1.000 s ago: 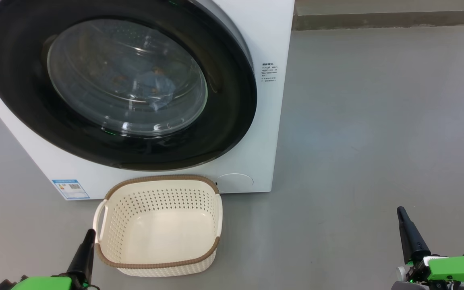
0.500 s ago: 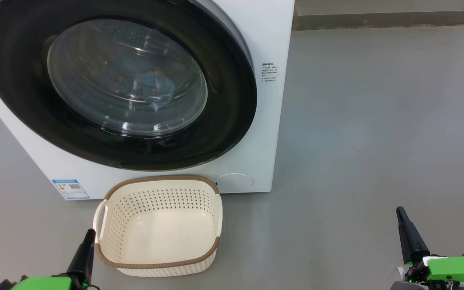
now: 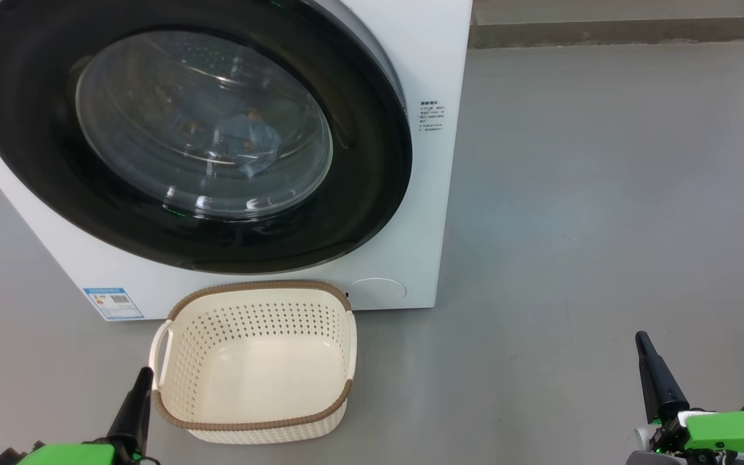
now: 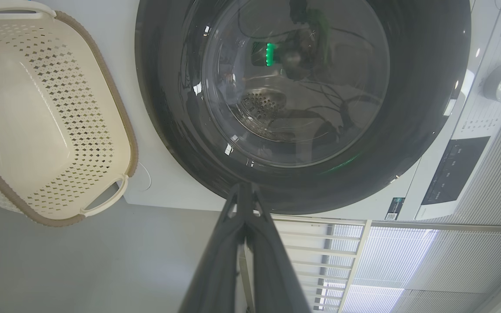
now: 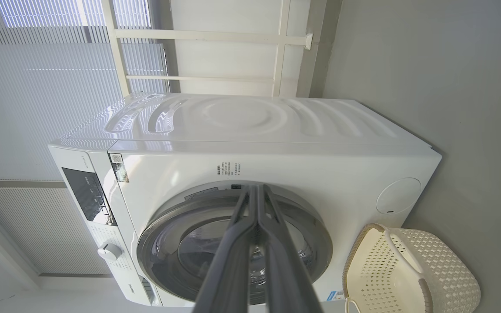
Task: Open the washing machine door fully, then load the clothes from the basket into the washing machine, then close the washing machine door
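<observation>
The blue label (image 3: 113,303) and small print (image 3: 432,116) on the washing machine (image 3: 427,51) seem illegibly tiny.

The floor (image 3: 572,194) is smooth, matte grey, with a few faint scuffs to the right of the washer (image 3: 433,51). The washer stands directly on it, its white body meeting the floor along the front's bottom edge. The basket (image 3: 252,284) sits upright on the floor just in front of the washer, its back rim close against the washer's lower front; whether they touch cannot be told. Right of the washer, the floor runs back to a darker strip (image 3: 624,32).
</observation>
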